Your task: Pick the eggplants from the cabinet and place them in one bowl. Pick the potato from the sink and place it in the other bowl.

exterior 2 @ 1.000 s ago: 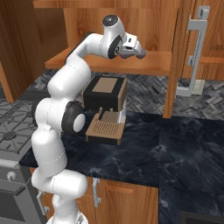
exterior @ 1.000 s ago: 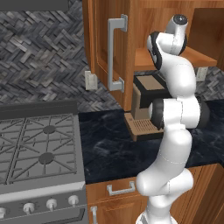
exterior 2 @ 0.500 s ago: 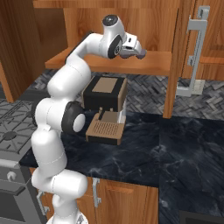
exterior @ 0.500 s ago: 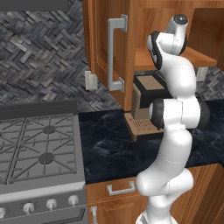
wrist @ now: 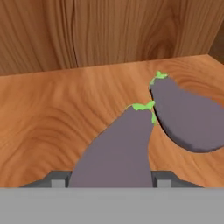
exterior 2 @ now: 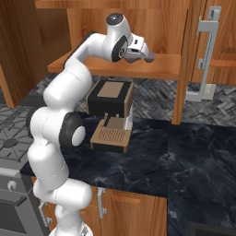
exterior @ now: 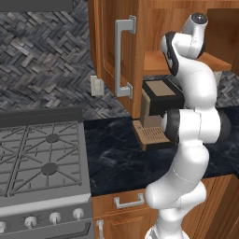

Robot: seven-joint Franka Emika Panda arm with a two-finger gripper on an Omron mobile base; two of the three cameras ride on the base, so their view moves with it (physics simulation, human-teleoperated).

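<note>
- No brand, label or writing readable on anything.
- 2 dull purple eggplants with green stem caps lie on the plain wooden shelf (wrist: 52, 127) of the warm brown wooden wall cabinet (exterior: 140, 28); near eggplant (wrist: 118, 153) runs up from between the fingers, far eggplant (wrist: 188, 116) lies just to its right in the hand view, stem ends almost touching.
- White arm's 2-finger gripper (exterior 2: 148, 56) reaches into the cabinet over the shelf edge; 2 dark fingertips (wrist: 56, 178) sit on either side of the near eggplant, clamped against its sides (gripping it, far eggplant untouched).
- 1 long silver bar handle (exterior: 122, 56) on the open cabinet door; 1 more silver handle (exterior 2: 204, 57) on the door at right in the right base view.
- 1 black and tan coffee machine (exterior 2: 110, 115) on the dark marbled counter (exterior 2: 184, 156), below the shelf.
- 1 grey gas stove (exterior: 39, 163) left of the counter, with 4 knobs showing along its front.
</note>
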